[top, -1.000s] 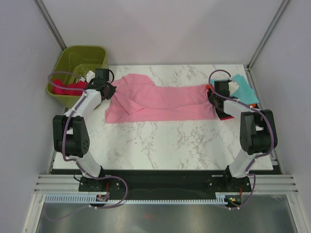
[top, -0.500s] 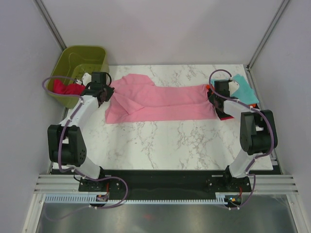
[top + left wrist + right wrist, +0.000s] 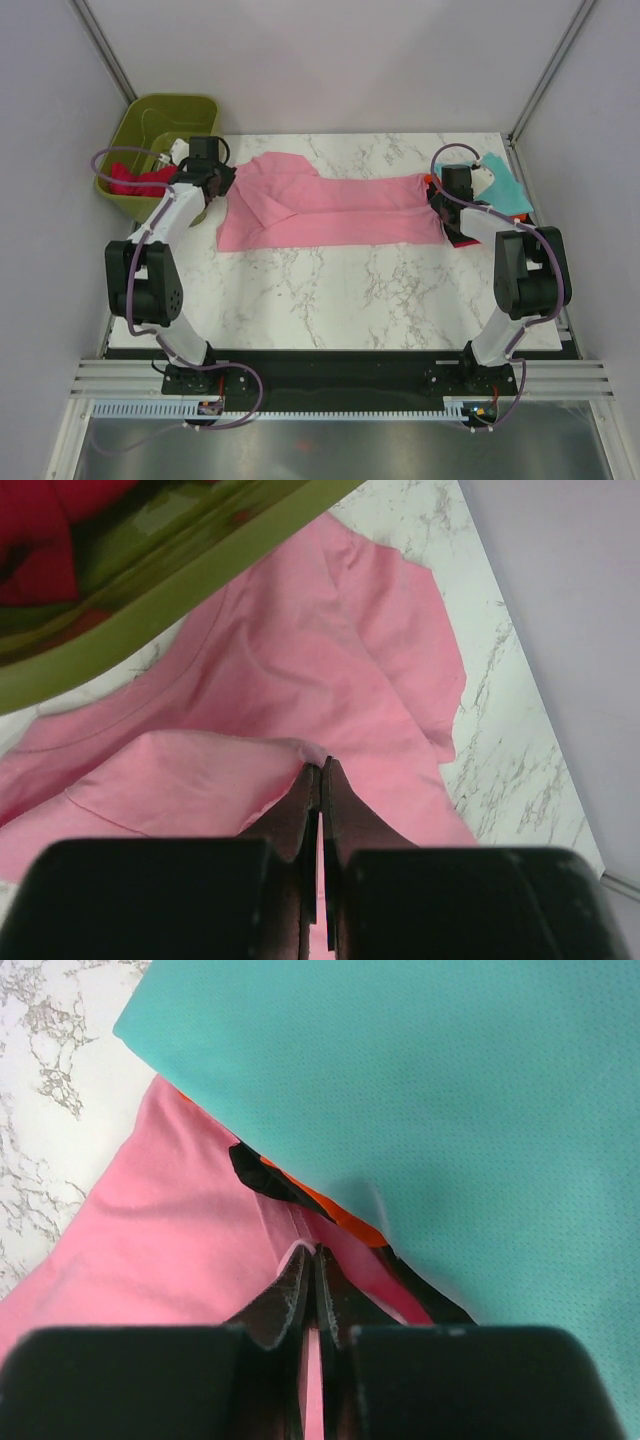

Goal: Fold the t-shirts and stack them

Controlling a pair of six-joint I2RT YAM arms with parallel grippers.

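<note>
Across your white marble counter, between pale grey walls, one pink t-shirt lies spread at centre. One olive basket at 10 o'clock holds one crimson shirt. At 3 o'clock one teal shirt tops one orange shirt and one black shirt. Your two claws are clamped on the pink t-shirt: left claw at its 9 o'clock end, right claw at 3.

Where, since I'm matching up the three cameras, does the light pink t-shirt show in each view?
Top external: pink t-shirt spread left to right across the table's far half.
Left wrist: pink t-shirt fills the centre, pinched in the left gripper.
Right wrist: pink t-shirt at lower left, beside the teal t-shirt, pinched in the right gripper.
Shared landmark: the marble table, seen in all three.
</note>
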